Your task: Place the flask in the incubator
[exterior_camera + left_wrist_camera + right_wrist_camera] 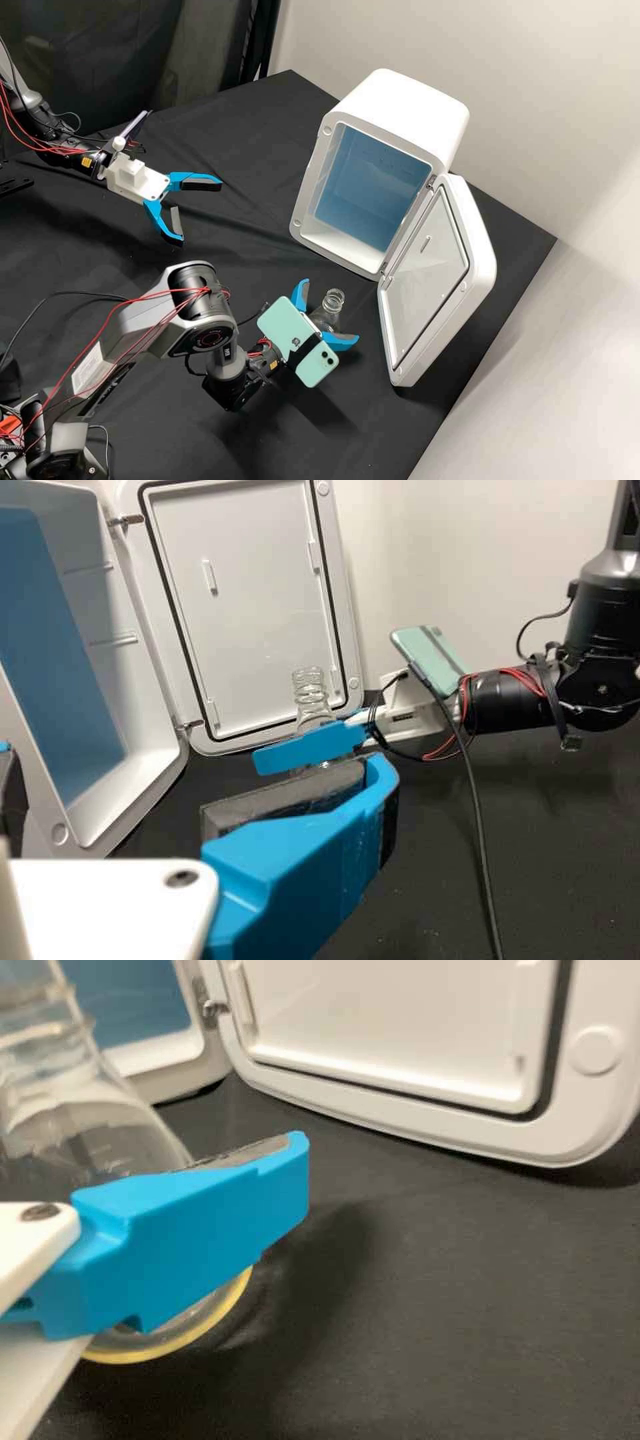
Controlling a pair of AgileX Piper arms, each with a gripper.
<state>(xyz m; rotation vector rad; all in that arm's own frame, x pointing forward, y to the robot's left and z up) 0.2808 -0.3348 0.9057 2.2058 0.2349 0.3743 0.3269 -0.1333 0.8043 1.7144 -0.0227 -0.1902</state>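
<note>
On the bench, flask [331,303]: clear glass with a wide body and a narrow open neck. It stands upright on the black bench [253,133], just in front of the incubator's opening and beside the lower edge of its door.
Flask base: the right wrist view shows a yellowish ring under the glass [80,1110], low against the bench top.
Right gripper [330,312]: its two blue fingers [340,342] sit open on opposite sides of the flask body and do not yet pinch it. Neither finger is closed on the glass [190,1220].
Left gripper [199,210]: fingers spread wide with nothing between them. It hangs over the bench, well apart from the flask and to the side of the incubator.
Incubator [400,107]: white box, tilted back, with a blue inner chamber [373,180] that faces the arms.
Door [477,253]: swung fully open on its hinge, with its lower corner resting on the bench; the inner panel is pale grey [240,610].
Phone [300,333]: mint-green, fixed on the right arm's wrist just behind the gripper.
</note>
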